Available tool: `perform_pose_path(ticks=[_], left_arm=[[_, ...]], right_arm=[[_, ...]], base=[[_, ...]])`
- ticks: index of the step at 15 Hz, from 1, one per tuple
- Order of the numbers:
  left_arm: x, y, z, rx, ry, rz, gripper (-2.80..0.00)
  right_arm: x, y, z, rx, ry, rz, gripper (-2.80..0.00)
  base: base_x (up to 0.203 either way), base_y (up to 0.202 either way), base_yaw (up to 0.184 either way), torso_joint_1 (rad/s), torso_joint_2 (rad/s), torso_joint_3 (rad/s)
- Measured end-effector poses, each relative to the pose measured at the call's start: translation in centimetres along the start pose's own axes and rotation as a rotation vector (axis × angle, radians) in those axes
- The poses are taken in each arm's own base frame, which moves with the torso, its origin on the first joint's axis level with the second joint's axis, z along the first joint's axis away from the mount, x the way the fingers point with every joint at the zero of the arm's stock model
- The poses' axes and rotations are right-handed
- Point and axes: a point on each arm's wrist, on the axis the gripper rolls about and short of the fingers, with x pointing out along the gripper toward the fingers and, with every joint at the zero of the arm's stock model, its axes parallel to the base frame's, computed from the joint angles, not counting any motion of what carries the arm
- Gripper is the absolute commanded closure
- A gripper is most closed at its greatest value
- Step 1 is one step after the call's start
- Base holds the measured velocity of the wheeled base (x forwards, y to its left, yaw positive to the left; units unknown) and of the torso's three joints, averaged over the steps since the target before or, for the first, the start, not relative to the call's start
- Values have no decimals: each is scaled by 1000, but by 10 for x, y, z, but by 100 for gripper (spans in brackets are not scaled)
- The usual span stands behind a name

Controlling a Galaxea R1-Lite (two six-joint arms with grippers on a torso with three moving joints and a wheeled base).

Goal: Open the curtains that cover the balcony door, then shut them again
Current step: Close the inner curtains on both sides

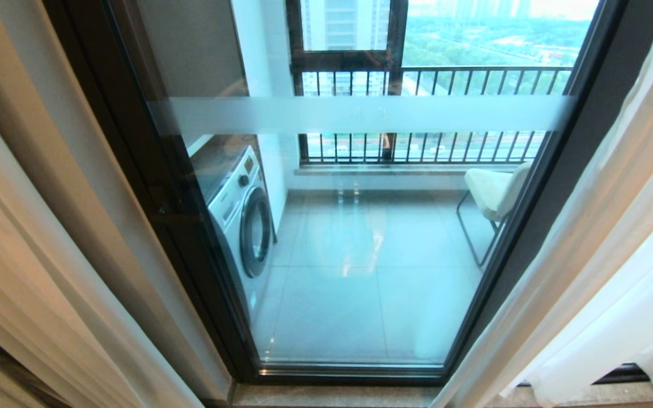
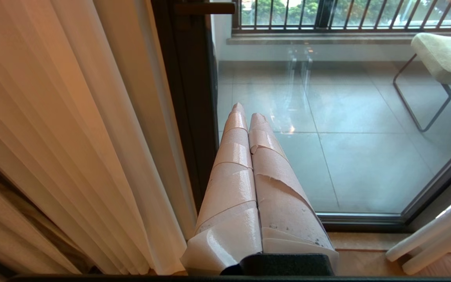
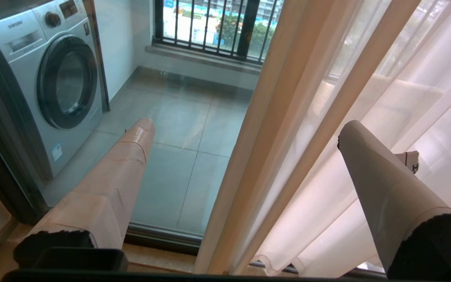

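Two sheer curtains (image 1: 604, 266) hang drawn apart, one at nine o'clock in the head view, the other at three o'clock, leaving the balcony door (image 1: 360, 238) bare at centre, its frosted stripe crossing the glass toward twelve. The opening half of the job looks done; closing them again remains. The right gripper (image 3: 245, 129), its tape-wrapped fingers (image 3: 131, 156) spread as wide as they go and holding nothing, straddles the leading edge of the right-hand panel, fabric between the jaws but not yet pinched. The left gripper (image 2: 249, 117) points at the glass, fingers pressed together and empty, just beside the left-hand folds. Beyond the pane stand a washing machine (image 1: 241, 209) at nine o'clock and a chair (image 1: 494, 192) at three.
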Motion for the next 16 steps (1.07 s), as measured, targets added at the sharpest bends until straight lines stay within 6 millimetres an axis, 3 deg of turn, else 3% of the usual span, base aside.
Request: perform_pose_path(ticks=[9,10,16], left_arm=[[0,0,0,0,0,0,0],[0,0,0,0,0,0,0],[0,0,0,0,0,0,0]], right_arm=[[-4,0,0,-7,-24,-24,-280],[-4,0,0,-10,-23,-26,0],[-5,0,-1,-9,-21,-48,0]], base=[[0,0,0,0,0,0],[0,0,0,0,0,0],[0,0,0,0,0,0]])
